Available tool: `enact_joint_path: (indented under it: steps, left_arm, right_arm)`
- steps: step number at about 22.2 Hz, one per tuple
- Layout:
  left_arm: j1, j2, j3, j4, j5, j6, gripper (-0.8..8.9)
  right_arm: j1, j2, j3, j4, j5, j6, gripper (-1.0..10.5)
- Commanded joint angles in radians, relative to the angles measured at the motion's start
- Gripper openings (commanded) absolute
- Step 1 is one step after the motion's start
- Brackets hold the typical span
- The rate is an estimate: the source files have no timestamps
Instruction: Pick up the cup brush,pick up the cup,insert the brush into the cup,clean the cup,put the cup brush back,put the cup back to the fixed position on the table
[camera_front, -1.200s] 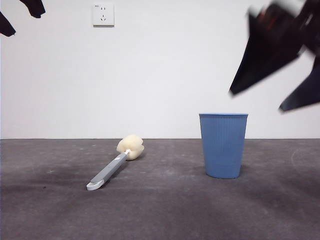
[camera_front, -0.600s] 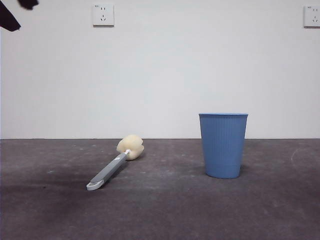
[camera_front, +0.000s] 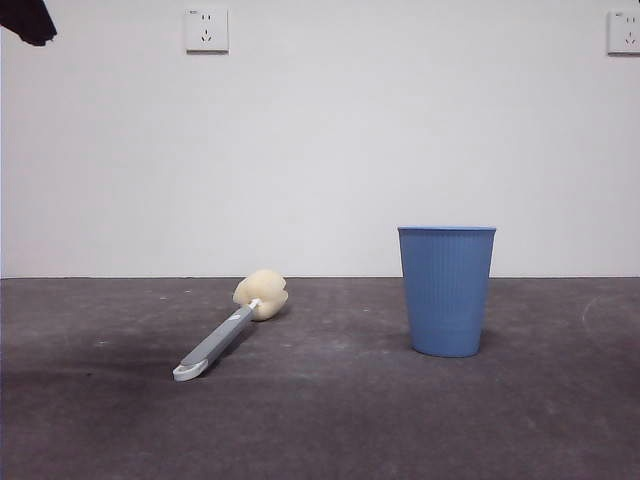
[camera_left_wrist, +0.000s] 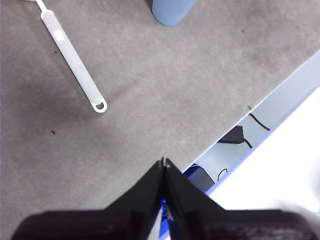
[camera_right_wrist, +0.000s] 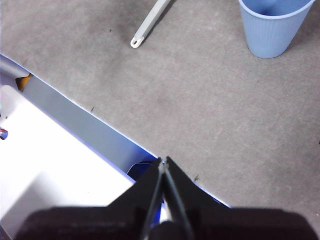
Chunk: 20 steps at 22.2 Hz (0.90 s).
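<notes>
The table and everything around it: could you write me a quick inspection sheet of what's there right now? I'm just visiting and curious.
Surface: the table is dark grey and matte, with faint scuffs and small dark specks.
Job's things: the cup brush lies flat, sponge head toward the wall; the cup stands upright, apart from the brush.
Clutter: nothing seen.
Grippers: the left gripper and the right gripper are both shut and empty, each held above the table's edge, away from the brush and cup. A black tip shows at the front view's top corner.
Cables: a black cable and a dark plug-like block lie below the table edge.
Surroundings: white wall with two sockets.
</notes>
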Motion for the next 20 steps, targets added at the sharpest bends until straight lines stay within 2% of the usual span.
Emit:
enact_joint_path:
  steps: [1, 7, 9, 11, 14, 16, 20]
  left_arm:
    - [0.000, 0.000, -0.006, 0.010, -0.004, 0.013, -0.03]
    - [0.004, -0.015, -0.006, 0.037, -0.023, 0.013, -0.03]
    - [0.040, -0.051, -0.006, 0.093, -0.123, 0.016, -0.03]
    - [0.119, -0.113, -0.009, 0.224, -0.134, 0.072, -0.03]
    - [0.277, -0.257, -0.089, 0.547, -0.075, 0.161, -0.03]
    - [0.378, -0.372, -0.208, 0.766, -0.082, 0.178, -0.03]
    - [0.510, -0.564, -0.491, 1.005, -0.084, 0.205, -0.03]
  right_arm:
    - [0.001, -0.002, -0.001, 0.004, 0.002, 0.009, 0.0]
    - [0.001, -0.002, -0.001, 0.004, 0.002, 0.009, 0.0]
    - [0.001, -0.002, -0.001, 0.004, 0.001, 0.009, 0.0]
    - [0.000, -0.002, -0.001, 0.004, 0.004, 0.009, 0.0]
    - [0.000, -0.004, -0.001, 0.004, 0.004, 0.009, 0.0]
    - [0.000, -0.004, -0.001, 0.004, 0.004, 0.009, 0.0]
    - [0.000, -0.004, -0.001, 0.004, 0.004, 0.009, 0.0]
